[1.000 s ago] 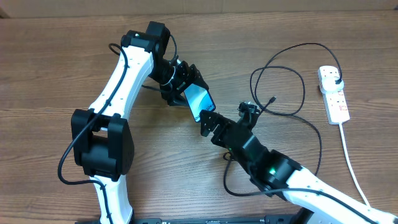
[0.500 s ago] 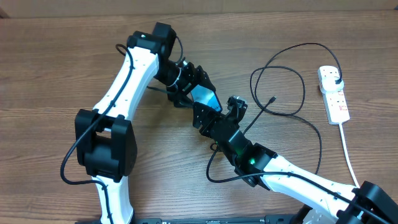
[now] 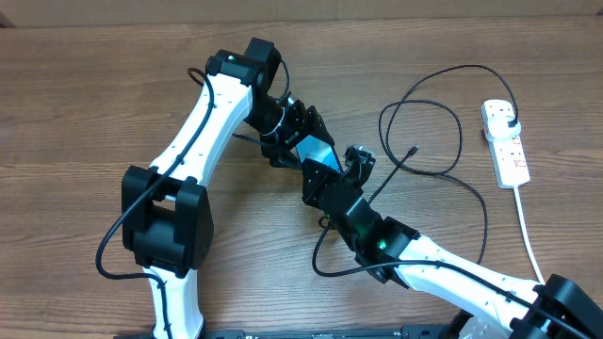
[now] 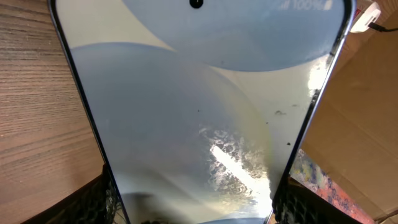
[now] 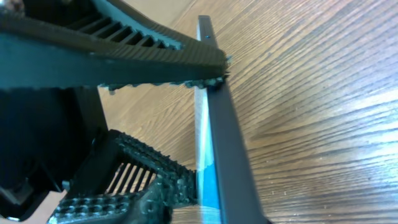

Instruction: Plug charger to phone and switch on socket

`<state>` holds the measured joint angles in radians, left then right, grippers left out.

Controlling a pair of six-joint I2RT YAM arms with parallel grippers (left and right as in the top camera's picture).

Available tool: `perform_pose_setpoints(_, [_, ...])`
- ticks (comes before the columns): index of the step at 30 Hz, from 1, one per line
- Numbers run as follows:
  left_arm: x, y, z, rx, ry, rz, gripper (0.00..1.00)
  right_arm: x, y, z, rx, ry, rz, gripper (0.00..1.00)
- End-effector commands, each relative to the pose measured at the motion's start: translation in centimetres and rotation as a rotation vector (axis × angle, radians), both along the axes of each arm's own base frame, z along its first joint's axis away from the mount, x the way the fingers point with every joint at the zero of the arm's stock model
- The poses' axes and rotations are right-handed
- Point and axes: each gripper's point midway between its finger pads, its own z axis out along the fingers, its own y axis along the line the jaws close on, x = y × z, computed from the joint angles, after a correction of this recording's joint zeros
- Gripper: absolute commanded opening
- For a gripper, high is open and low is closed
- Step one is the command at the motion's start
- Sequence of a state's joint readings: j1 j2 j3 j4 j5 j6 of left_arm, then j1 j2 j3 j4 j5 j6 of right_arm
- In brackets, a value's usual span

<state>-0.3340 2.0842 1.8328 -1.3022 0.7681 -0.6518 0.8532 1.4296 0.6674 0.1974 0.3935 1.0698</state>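
Observation:
The phone (image 3: 313,149), its screen light blue, is held tilted above the table mid-scene. My left gripper (image 3: 292,137) is shut on its upper end. In the left wrist view the phone (image 4: 199,106) fills the frame between the black fingers (image 4: 93,199). My right gripper (image 3: 325,171) is closing on the phone's lower end. The right wrist view shows the phone (image 5: 219,137) edge-on, with my right gripper (image 5: 202,130) touching it with only the upper fingertip. The charger (image 3: 443,94) loops on the table to the right; its loose tip (image 3: 415,149) lies free and its plug (image 3: 510,122) sits in the socket (image 3: 509,155).
The socket's white cord (image 3: 532,245) runs down the right side towards the front edge. The charger's loops cover the table between my right arm (image 3: 443,268) and the socket. The left arm's black base joint (image 3: 165,221) stands at the front left.
The left arm carried the phone a little right. My right gripper came in from the front right to the phone's lower end and is closing from wide open onto it.

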Motion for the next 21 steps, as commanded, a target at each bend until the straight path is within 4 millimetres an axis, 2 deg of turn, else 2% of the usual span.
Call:
perform_pose_setpoints(1, [-0.1,-1.0,1.0,-0.043,-0.015,-0.026,0.58,0.3,0.2,0.9,0.014,-0.02,-0.003,0.19])
perform_pose_setpoints(4, [-0.1,-1.0,1.0,-0.043,-0.022,-0.032,0.61,0.3,0.2,0.9,0.014,-0.02,-0.003,0.11])
perform_pose_setpoints(7, [0.1,-0.9,1.0,-0.048,-0.044,-0.044,0.67,0.3,0.2,0.9,0.014,-0.02,-0.003,0.08])
perform_pose_setpoints(12, [0.9,0.1,1.0,-0.063,-0.091,-0.062,0.85,0.3,0.2,0.9,0.013,-0.019,-0.003,0.04])
perform_pose_setpoints(16, [1.7,2.2,1.1,-0.077,-0.132,-0.071,1.0,0.3,0.0,0.9,0.014,-0.015,-0.009,0.04])
perform_pose_setpoints(21, [2.3,5.3,1.9,-0.115,-0.152,-0.056,1.0,0.1,-0.9,0.5,0.063,0.053,-0.035,0.04])
